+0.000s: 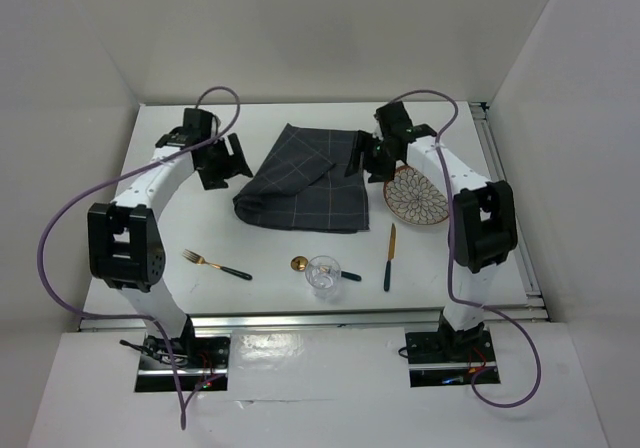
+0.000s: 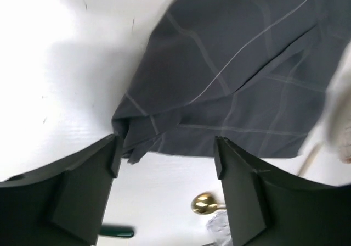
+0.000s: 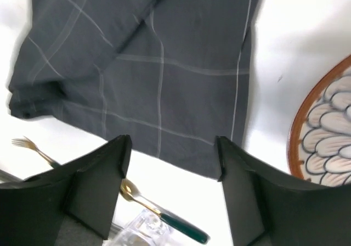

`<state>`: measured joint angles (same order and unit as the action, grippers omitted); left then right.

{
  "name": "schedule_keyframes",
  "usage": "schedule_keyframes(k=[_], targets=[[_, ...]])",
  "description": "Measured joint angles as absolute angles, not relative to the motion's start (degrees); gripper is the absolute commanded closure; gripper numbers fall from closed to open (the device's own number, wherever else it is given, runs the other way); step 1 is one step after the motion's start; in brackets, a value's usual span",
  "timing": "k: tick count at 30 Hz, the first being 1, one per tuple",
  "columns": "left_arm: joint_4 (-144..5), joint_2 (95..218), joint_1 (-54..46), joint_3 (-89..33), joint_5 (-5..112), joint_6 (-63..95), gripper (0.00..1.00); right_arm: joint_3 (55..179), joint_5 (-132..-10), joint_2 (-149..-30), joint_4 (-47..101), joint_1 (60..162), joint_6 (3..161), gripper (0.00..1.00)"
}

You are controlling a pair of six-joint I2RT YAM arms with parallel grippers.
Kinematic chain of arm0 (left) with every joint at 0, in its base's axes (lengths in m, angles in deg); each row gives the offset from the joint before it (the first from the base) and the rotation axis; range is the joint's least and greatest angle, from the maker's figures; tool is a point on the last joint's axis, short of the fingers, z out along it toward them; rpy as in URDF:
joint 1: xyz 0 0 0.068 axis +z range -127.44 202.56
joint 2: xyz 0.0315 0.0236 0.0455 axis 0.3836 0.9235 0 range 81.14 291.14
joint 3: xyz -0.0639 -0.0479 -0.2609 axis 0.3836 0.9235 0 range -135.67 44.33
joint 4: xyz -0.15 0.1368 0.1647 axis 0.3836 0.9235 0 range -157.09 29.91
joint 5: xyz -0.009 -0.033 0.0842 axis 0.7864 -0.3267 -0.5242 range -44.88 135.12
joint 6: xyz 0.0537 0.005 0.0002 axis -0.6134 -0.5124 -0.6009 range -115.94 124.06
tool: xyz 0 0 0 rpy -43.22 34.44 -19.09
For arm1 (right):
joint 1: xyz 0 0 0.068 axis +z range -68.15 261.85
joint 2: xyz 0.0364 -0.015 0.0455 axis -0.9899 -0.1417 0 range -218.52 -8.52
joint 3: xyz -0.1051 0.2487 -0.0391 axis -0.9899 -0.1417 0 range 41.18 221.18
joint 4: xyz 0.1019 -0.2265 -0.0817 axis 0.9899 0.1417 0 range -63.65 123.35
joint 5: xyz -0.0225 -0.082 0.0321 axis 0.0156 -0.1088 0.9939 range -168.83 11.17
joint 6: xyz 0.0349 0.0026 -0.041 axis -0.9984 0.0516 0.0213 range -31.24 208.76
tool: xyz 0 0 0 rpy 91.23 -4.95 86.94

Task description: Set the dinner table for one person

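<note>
Centre frame: a rumpled dark grey grid-lined cloth [image 1: 300, 183] lies on the large white rectangular dinner table [image 1: 270, 250], left gripper [image 1: 224, 164] and right gripper [image 1: 364, 158] flanking it, jaws spread (holding nothing). We judge the placemat step unfinished; next, regrip and flatten it.

Both arms fwd; left end effector [image 1: 232, 160] & right end effector [image 1: 362, 158] jaws spread apart.

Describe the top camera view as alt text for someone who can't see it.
A rumpled grey cloth lies on the white table between the open left gripper and right gripper. A patterned plate sits right of the cloth; fork, spoon, glass and knife lie nearer the arm bases.
</note>
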<state>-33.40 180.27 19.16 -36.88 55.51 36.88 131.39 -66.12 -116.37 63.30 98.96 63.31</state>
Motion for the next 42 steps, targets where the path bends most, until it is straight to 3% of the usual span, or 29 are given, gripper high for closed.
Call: schedule_keyframes(k=[2,10,13,16,19,27,36,40,41,42], targets=[[-31.8,181.2,17.4,-36.9,53.3,36.1,0.11,129.1,-66.0,-116.2,63.5,99.7,63.2,0.13],[-31.2,183.0,16.7,-28.4,52.8,36.8,0.18,123.8,-65.9,-116.2,65.6,100.9,62.4,0.12],[-31.5,183.5,16.6,-28.3,52.2,37.3,0.27,121.6,-65.6,-116.3,65.4,101.0,61.8,0.12],[-32.0,184.0,16.2,-28.6,51.7,37.2,0.42,119.8,-65.2,-117.2,65.4,101.4,61.1,0.12],[-32.0,185.2,16.0,-29.7,51.5,36.7,0.42,119.3,-65.2,-118.7,65.3,102.1,60.4,0.12],[-30.2,185.7,12.7,-32.2,45.1,32.8,0.23,118.6,-65.1,-119.8,64.8,102.5,59.4,0.12],[-29.7,187.0,8.7,-35.1,40.3,31.2,0.24,118.5,-63.2,-121.5,62.7,102.6,57.4,0.17],[-29.7,190.6,8.7,-37.4,39.4,31.0,0.48,119.0,-63.4,-122.2,62.3,103.8,56.4,0.26],[-29.6,191.3,8.8,-37.7,39.4,31.0,0.66,119.3,-63.8,-122.5,62.4,104.4,56.2,0.30],[-29.4,191.8,8.8,-38.0,39.4,31.1,0.77,119.9,-64.3,-123.0,62.4,105.3,56.0,0.35]])
